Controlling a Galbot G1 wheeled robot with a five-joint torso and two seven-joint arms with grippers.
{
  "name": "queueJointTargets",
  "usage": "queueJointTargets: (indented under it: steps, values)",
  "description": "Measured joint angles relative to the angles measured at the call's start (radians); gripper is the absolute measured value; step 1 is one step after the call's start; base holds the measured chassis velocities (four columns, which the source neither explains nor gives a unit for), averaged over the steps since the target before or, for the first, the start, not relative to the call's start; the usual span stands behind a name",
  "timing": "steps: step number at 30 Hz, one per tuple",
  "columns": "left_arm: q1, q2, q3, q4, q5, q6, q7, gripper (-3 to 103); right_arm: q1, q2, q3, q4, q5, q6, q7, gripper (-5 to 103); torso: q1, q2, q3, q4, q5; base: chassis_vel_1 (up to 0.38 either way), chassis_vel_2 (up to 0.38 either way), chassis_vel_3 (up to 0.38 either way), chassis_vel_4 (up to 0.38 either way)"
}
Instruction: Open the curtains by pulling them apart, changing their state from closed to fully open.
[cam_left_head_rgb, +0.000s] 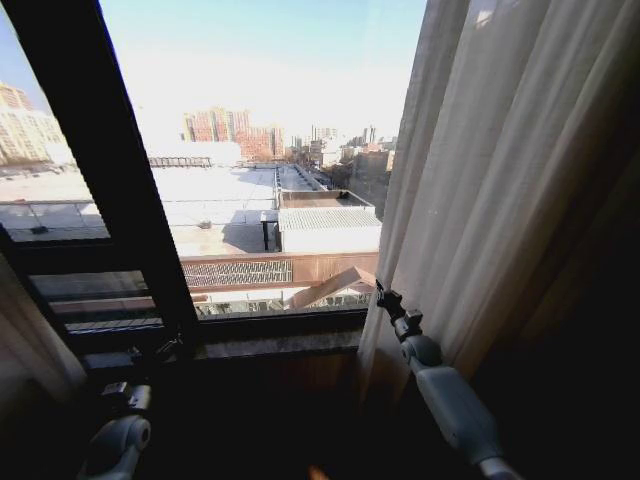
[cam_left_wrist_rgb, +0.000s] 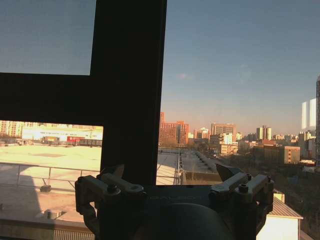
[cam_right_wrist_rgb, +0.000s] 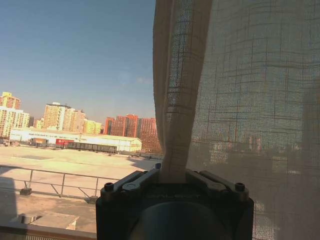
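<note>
The curtains (cam_left_head_rgb: 500, 180) hang on the right of the window, a sheer, loosely woven off-white panel in long pleats, with another bunched strip at the far left edge (cam_left_head_rgb: 30, 340); such cloth looks light, limp and easily snagged, so it should slide when drawn sideways rather than lifted. The right pincer (cam_right_wrist_rgb: 172, 175) is clenched on the panel's folded leading edge low down, a sensible hold. The left pincer (cam_left_wrist_rgb: 175, 192) hangs released near the dark window frame (cam_left_head_rgb: 110, 170), grasping nothing.
</note>
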Motion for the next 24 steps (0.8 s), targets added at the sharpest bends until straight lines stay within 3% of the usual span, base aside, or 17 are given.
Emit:
queueJointTargets:
  steps: [15, 24]
  values:
    - [0.0, 0.0, 0.0, 0.0, 0.0, 0.0, 0.0, 100, -0.006, -0.006, 0.009, 0.0, 0.023, -0.015, -0.009, 0, 0.0, 0.0, 0.0, 0.0002, -0.0001, -0.02, -0.019, 0.013, 0.019]
    - [0.0, 0.0, 0.0, 0.0, 0.0, 0.0, 0.0, 100, -0.002, -0.007, 0.013, -0.013, 0.026, -0.014, -0.025, 0, 0.0, 0.0, 0.0, 0.0002, 0.0, -0.175, -0.181, 0.195, 0.185]
